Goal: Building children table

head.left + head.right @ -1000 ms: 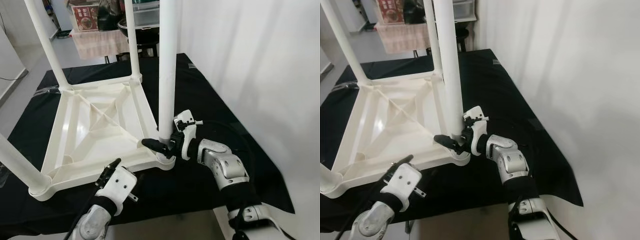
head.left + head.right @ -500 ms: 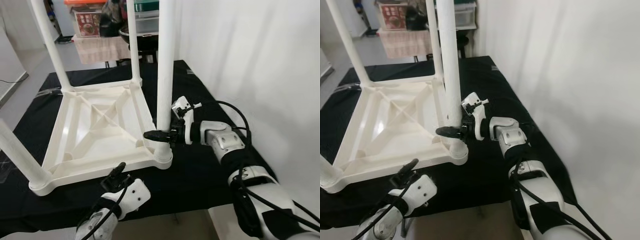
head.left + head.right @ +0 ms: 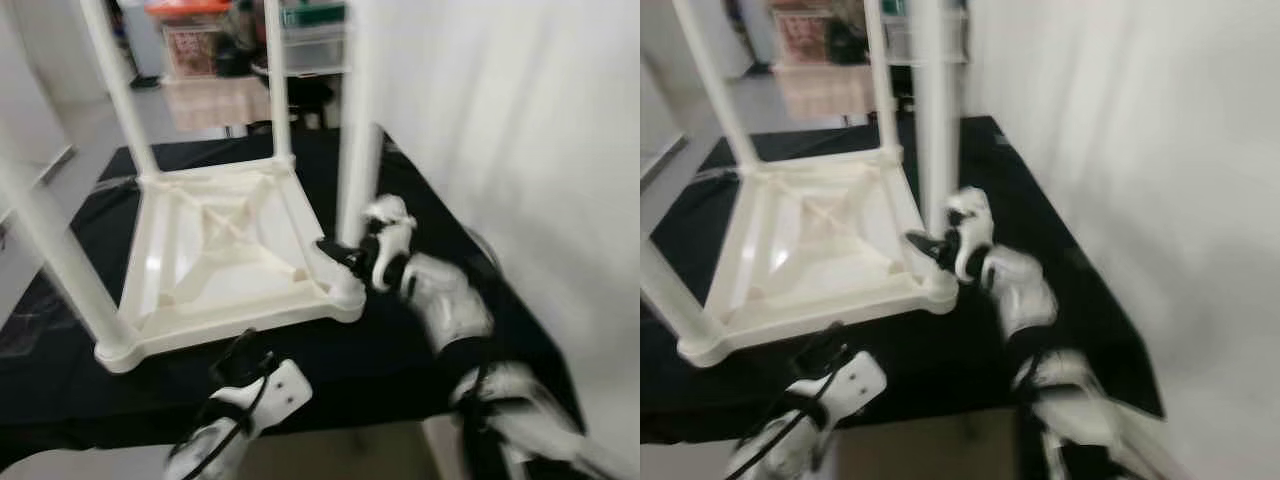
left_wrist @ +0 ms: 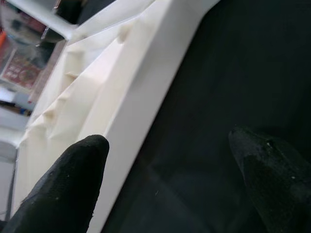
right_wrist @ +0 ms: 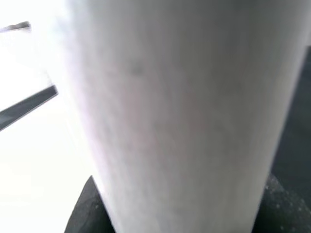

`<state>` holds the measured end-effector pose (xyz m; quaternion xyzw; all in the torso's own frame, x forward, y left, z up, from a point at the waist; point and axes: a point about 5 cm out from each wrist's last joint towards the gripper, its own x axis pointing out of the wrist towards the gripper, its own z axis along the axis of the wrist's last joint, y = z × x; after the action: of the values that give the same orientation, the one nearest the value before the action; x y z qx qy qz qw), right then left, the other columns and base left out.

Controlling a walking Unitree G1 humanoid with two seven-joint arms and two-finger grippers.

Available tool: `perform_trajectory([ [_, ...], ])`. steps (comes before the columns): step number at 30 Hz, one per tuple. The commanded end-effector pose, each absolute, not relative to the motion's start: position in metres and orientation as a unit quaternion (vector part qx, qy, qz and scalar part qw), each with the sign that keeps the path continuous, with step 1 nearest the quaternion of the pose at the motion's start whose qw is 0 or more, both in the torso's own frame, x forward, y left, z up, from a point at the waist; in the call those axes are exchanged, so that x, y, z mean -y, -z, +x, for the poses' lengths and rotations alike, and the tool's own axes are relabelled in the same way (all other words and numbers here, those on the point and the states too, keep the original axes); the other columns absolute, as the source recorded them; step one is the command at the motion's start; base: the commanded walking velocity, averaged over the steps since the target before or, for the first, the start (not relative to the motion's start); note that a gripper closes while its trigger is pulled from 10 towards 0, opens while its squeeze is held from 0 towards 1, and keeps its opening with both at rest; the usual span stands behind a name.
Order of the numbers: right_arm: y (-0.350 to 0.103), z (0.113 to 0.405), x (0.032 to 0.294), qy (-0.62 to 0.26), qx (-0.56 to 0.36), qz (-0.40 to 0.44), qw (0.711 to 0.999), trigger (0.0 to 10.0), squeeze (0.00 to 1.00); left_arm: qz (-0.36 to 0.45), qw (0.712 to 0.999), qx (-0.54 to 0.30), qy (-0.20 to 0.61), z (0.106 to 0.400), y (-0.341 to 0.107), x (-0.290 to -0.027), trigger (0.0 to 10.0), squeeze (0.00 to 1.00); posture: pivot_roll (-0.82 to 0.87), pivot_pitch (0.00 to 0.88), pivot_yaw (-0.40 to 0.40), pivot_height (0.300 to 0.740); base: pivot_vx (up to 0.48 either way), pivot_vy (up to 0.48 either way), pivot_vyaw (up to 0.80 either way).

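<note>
The right arm reaches forward and bends at the elbow; the right gripper has its fingers closed around the leg. The left gripper is low, with its fingers spread apart.

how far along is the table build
All four legs stand in the corner sockets of the upturned white table top. In hand: the right gripper grips the near right leg just above its socket, likely seating it. The left gripper hovers open by the top's edge. Left: flipping it upright.
</note>
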<state>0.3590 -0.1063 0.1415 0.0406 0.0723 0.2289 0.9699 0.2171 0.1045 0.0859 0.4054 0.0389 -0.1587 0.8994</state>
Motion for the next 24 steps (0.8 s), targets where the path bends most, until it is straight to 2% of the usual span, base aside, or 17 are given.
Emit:
perform_trajectory([
  [1, -0.092, 0.336, 0.114, -0.15, -0.192, 0.066, 0.968, 0.0, 0.0, 0.42, 0.893, -0.051, 0.153, 0.215, -0.083, -0.111, 10.0, 0.0, 0.0, 0.0, 0.024, 0.74, 0.0, 0.0, 0.0],
  [2, -0.088, 0.328, 0.104, -0.176, -0.194, 0.071, 0.963, 0.0, 0.0, 0.421, 0.893, -0.052, 0.153, 0.216, -0.082, -0.113, 10.0, 0.0, -0.02, 0.0, 0.038, 0.74, 0.0, 0.0, 0.0],
  [4, -0.091, 0.333, 0.095, -0.204, -0.177, 0.062, 0.961, 0.0, 0.0, 0.421, 0.893, -0.055, 0.151, 0.217, -0.08, -0.115, 10.0, 0.0, 0.0, 0.0, 0.024, 0.74, 0.0, 0.0, 0.0],
  [9, -0.1, 0.344, 0.091, -0.218, -0.161, 0.05, 0.961, 0.0, 0.0, 0.422, 0.892, -0.057, 0.15, 0.219, -0.079, -0.117, 10.0, 0.0, -0.01, 0.0, 0.023, 0.74, 0.0, 0.0, 0.0],
  [10, -0.113, 0.354, 0.083, -0.224, -0.147, 0.05, 0.962, 10.0, 0.0, 0.423, 0.892, -0.058, 0.15, 0.222, -0.078, -0.118, 10.0, 0.0, 0.0, 0.0, 0.026, 0.74, 0.0, 0.0, 0.0],
  [13, -0.119, 0.357, 0.08, -0.225, -0.144, 0.051, 0.962, 10.0, 0.0, 0.423, 0.892, -0.059, 0.149, 0.223, -0.077, -0.119, 10.0, 0.0, 0.0, 0.0, 0.026, 0.74, 0.0, 0.0, 0.0],
  [14, -0.125, 0.357, 0.077, -0.235, -0.144, 0.033, 0.961, 10.0, 1.0, 0.423, 0.892, -0.059, 0.149, 0.224, -0.077, -0.119, 10.0, 0.0, -0.01, 0.0, 0.032, 0.74, 0.0, 0.0, 0.0],
  [20, -0.141, 0.366, 0.077, -0.281, -0.136, 0.016, 0.95, 10.0, 1.0, 0.423, 0.892, -0.061, 0.148, 0.228, -0.075, -0.121, 10.0, 0.0, 0.01, 0.0, 0.043, 0.74, 0.0, 0.0, 0.0],
  [22, -0.167, 0.38, 0.077, -0.358, -0.104, 0.028, 0.928, 10.0, 0.98, 0.423, 0.892, -0.063, 0.148, 0.231, -0.073, -0.122, 10.0, 0.0, 0.01, 0.0, 0.041, 0.74, 0.0, 0.0, 0.0],
  [23, -0.167, 0.38, 0.077, -0.358, -0.104, 0.028, 0.928, 10.0, 0.98, 0.423, 0.892, -0.063, 0.148, 0.231, -0.073, -0.122, 10.0, 0.0, 0.01, 0.0, 0.041, 0.74, 0.0, 0.0, 0.0],
  [24, -0.178, 0.382, 0.077, -0.401, -0.089, 0.019, 0.912, 10.0, 0.04, 0.423, 0.892, -0.063, 0.148, 0.232, -0.072, -0.123, 10.0, 0.0, 0.0, 0.0, 0.043, 0.74, 0.0, 0.0, 0.0],
])
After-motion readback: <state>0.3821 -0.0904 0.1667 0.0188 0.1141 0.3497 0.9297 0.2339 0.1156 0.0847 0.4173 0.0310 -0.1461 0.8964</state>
